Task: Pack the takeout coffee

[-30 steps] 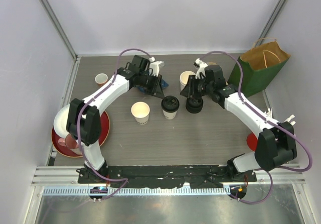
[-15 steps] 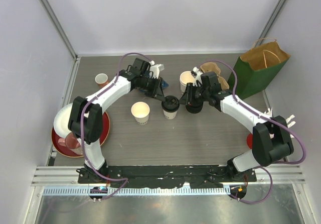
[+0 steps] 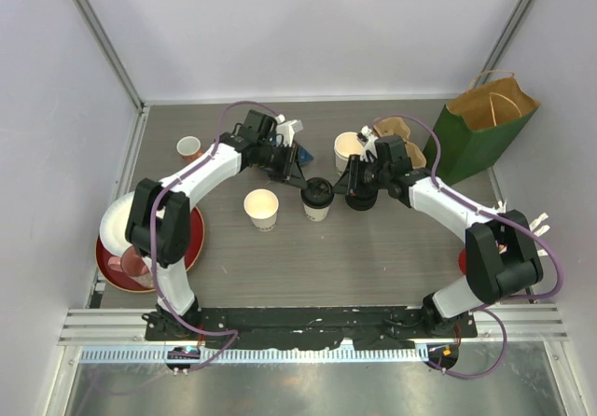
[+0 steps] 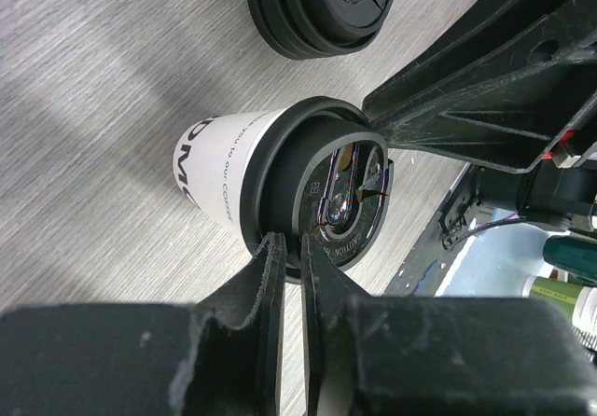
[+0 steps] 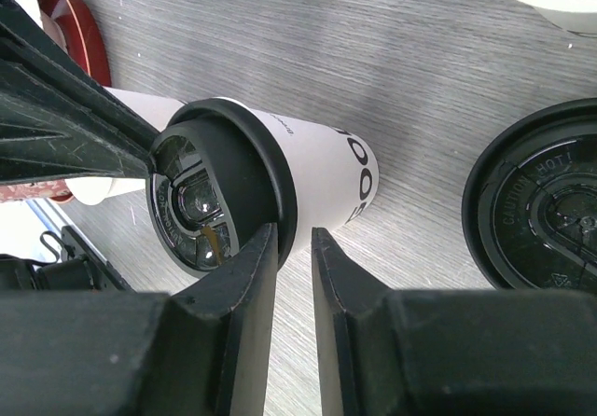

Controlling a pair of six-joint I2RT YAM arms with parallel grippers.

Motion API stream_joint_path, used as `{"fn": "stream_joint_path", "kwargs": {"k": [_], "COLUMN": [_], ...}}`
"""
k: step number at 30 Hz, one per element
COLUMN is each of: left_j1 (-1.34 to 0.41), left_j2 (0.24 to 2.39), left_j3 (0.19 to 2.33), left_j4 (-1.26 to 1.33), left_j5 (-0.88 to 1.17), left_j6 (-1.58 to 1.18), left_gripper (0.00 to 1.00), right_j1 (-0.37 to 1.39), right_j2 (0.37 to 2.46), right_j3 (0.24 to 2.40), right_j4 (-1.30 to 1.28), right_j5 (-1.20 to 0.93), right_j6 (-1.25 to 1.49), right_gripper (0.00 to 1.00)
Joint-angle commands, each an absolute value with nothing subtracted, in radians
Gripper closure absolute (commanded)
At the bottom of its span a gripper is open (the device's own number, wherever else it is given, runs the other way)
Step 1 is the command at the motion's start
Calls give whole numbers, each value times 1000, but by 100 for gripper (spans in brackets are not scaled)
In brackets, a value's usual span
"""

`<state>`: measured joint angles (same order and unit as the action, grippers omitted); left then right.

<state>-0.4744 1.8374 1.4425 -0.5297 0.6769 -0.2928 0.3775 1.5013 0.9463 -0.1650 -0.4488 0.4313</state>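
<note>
Centrally, left fingers (image 4: 275, 262) pinching rim of lidded cup (image 4: 219, 173), right fingers (image 5: 261, 257) straddling it (grip unclear).

Both arms have closed in on the lidded cup (image 3: 317, 200): the left gripper (image 3: 305, 181) was already at it and pinches its lid rim, and the right gripper (image 3: 336, 185) left the lid stack (image 3: 361, 197), its narrowing jaws straddling the rim's opposite side

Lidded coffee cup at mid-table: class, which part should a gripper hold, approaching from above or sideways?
The paper wall of the lidded cup just under its black lid, approached level from the side. It stands upright and narrows downward, so the overhanging lid rim would likely stop it slipping through.
</note>
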Motion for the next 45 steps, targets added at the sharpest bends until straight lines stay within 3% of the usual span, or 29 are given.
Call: {"fn": "stream_joint_path", "kwargs": {"k": [1, 11, 22, 37, 45], "left_j1": [-485, -480, -474, -411, -417], "left_j2": [1884, 1933, 1812, 1779, 1870], "left_j3": [1381, 1321, 1431, 1470, 1459], "left_j4": [-523, -509, -522, -548, -549], "left_j5": [667, 689, 756, 755, 738], "left_j6": [-311, -348, -299, -270, -293], "left_gripper": [89, 97, 78, 71, 75], "right_j1": [387, 385, 387, 387, 387], "right_j2": [1525, 1528, 1505, 1490, 1486], "right_j3": [891, 841, 897, 946, 957], "right_j4": [-109, -103, -164, -199, -206], "right_j5": [-462, -436, -396, -390, -391], "right_j6": [453, 451, 414, 396, 391], "right_gripper": [74, 78, 78, 78, 78]}}
